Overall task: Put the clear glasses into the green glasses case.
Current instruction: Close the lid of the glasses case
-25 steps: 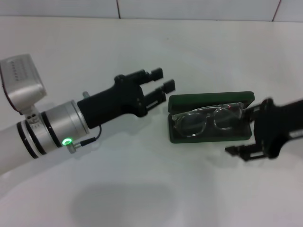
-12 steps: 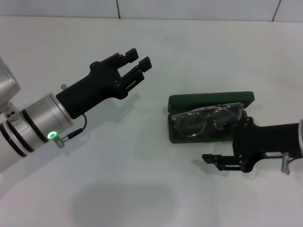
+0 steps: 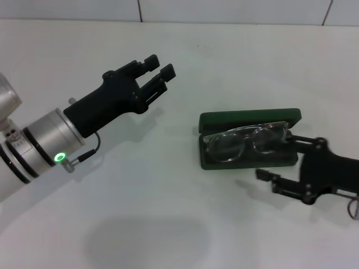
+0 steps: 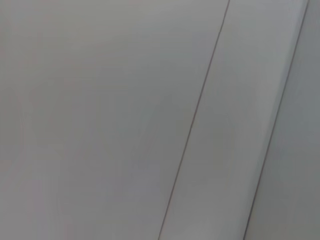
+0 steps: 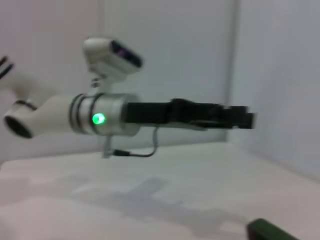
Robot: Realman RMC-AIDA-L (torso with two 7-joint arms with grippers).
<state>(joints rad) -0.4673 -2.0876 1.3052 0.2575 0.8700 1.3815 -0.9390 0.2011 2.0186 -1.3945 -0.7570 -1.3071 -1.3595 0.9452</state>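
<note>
The green glasses case (image 3: 249, 118) lies open at the right of the white table, its lid standing up along the far side. Inside it the clear glasses (image 3: 250, 136) lie with lenses side by side. My right gripper (image 3: 276, 157) hovers just off the case's near right corner, open and holding nothing. My left gripper (image 3: 160, 65) is raised well to the left of the case, also open and empty. The right wrist view shows the left arm and left gripper (image 5: 246, 120) across the table, plus a corner of the case (image 5: 267, 231).
A white table (image 3: 168, 213) runs back to a tiled wall (image 3: 224, 10). The left forearm with its green light (image 3: 59, 157) crosses the left side. In the left wrist view only pale wall panels (image 4: 125, 120) show.
The left gripper has drawn back from the case, up and to the left. The right gripper has shifted beside the case's near right corner and pulled slightly right. The glasses stay in the case.
</note>
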